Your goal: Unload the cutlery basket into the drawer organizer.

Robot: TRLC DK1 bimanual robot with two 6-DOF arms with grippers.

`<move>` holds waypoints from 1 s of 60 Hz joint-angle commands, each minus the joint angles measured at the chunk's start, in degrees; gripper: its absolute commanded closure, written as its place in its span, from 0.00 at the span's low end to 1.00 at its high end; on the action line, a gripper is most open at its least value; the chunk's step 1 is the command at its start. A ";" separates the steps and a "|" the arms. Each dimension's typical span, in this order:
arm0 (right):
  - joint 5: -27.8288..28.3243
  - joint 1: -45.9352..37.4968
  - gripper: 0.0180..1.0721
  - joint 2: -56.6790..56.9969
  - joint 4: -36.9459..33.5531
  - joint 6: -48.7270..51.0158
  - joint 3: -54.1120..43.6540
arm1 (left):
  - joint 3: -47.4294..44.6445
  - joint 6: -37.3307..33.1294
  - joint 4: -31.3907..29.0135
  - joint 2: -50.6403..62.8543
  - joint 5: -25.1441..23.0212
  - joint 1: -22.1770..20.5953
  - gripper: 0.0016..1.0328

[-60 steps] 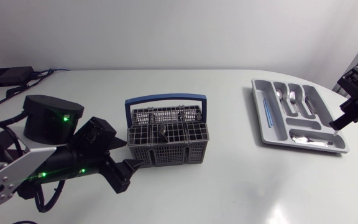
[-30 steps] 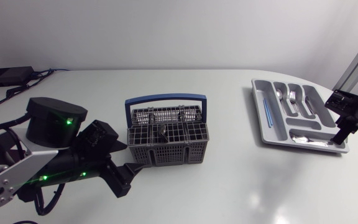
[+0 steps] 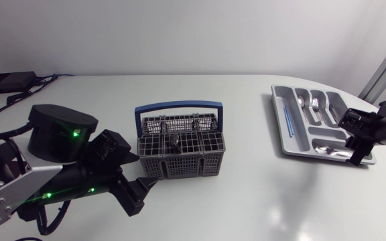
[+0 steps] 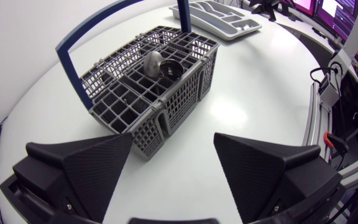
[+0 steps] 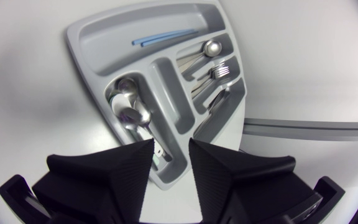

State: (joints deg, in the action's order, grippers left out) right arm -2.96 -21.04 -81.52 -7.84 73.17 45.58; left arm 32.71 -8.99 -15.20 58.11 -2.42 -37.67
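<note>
The cutlery basket (image 3: 179, 152), grey plastic mesh with a blue hoop handle (image 3: 178, 105), stands upright on the white worktop (image 3: 246, 197), a little left of the middle. In the left wrist view, a rounded metal piece (image 4: 153, 61) that looks like a spoon bowl sticks up from one of its middle cells, with a dark round piece (image 4: 169, 69) right beside it. What else the cells hold cannot be made out.

The left gripper (image 3: 138, 193) sits low at the basket's near left corner. It is released, with its fingers (image 4: 86, 167) spread wide. The corner of the basket lies just ahead of the gap between them, and neither finger touches it.

The drawer organizer (image 3: 279, 127) lies flat at the right of the worktop, well apart from the basket. Two thin blue sticks lie in its long left compartment. A spoon (image 3: 302, 102) and a fork (image 3: 315, 103) lie in the short far compartments. More spoons (image 5: 132, 115) rest in the crosswise compartment at the near end.

The right gripper (image 3: 356, 155) hangs over the organizer's near right corner, pointing down. Its fingers (image 5: 107, 167) stand close together with only a narrow gap between them. Nothing is held in that gap, and the tray's near rim shows through it. The spoons in the crosswise compartment lie just ahead of the fingertips, apart from them.
</note>
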 commanded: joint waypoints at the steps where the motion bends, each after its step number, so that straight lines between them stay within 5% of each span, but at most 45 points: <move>1: 1.99 0.73 0.23 3.12 0.37 -2.15 -0.06 | 2.27 0.82 -0.71 -0.54 0.75 -0.83 0.12; 11: 4.98 1.61 0.05 6.02 -0.78 -9.27 2.05 | 2.97 0.82 -1.50 -0.54 0.83 -1.00 0.12; 33: 7.62 11.02 0.05 13.49 -12.29 -24.47 3.11 | 8.16 5.92 -3.61 1.66 3.29 -3.02 0.12; 60: 2.17 25.08 0.05 15.42 -17.92 -36.08 2.67 | 14.58 9.35 -2.11 2.45 10.24 -0.91 0.04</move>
State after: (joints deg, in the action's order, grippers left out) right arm 0.14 1.98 -66.48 -24.73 40.32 48.01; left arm 45.23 -0.99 -17.96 59.44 7.05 -39.05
